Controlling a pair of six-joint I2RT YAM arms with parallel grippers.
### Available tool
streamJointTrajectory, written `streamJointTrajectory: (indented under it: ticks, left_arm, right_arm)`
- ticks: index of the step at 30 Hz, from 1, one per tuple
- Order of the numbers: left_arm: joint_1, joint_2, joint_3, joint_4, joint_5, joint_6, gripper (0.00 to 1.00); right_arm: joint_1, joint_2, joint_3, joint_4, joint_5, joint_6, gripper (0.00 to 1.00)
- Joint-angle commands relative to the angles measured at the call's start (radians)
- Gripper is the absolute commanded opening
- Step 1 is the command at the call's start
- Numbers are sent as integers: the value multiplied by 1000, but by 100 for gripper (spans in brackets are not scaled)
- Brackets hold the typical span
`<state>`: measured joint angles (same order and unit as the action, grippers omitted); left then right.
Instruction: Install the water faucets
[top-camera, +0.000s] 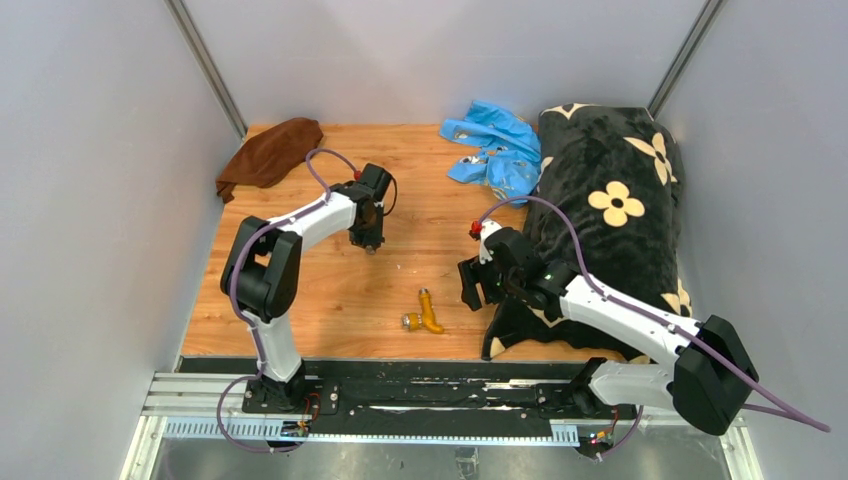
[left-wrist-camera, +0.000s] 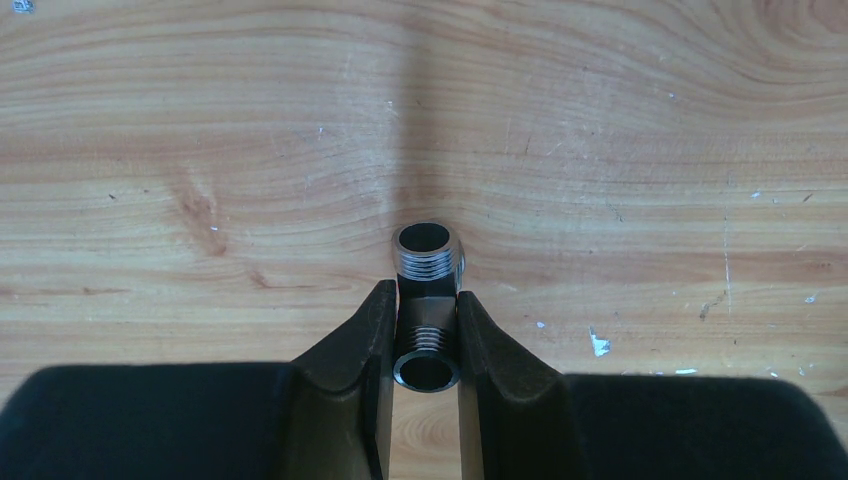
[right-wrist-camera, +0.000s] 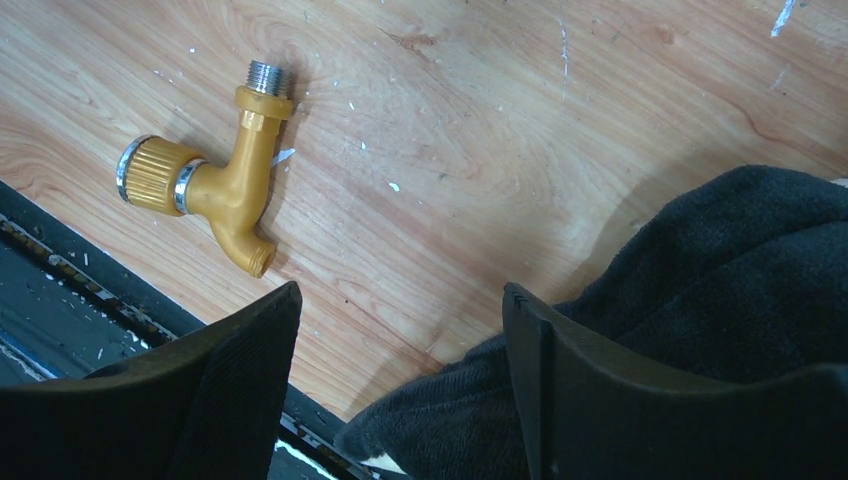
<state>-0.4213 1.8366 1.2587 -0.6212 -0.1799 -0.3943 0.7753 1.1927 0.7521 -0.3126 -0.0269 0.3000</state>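
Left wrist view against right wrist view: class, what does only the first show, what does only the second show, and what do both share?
Only the left wrist view: the silver fitting, clamped in the shut left tool, with its threaded ends showing.
Only the right wrist view: the orange spout lying untouched on the wood, the black blanket, the dark rail at the table edge, and the open, empty right tool.
Both: the wooden table beneath the tool.

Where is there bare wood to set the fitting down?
Bare tabletop lies between the brown cloth and blue bag, and left of the tap spout. Crowded: the right side, under the black blanket.
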Motion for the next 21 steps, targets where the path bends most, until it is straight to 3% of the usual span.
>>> streamJointTrajectory:
  ticks: [1,6,10,17,21]
  left_arm:
    - [-4,34,16,6,-14,-6,7]
    - [-4,44,25,-2,-17,-6,21]
    - [-5,49,37,-9,-10,2,44]
    - [-5,28,38,-6,-6,0,60]
    - [-5,-27,34,-5,11,-9,75]
  right_arm:
    - [-5,-1,-11,-10,-7,23,73]
    - [-6,-5,-12,-9,-9,22,73]
    - [-6,7,-3,-9,-24,19,73]
    - [-5,23,-9,16,-32,33,73]
    - [2,29,-13,51,-52,56,73]
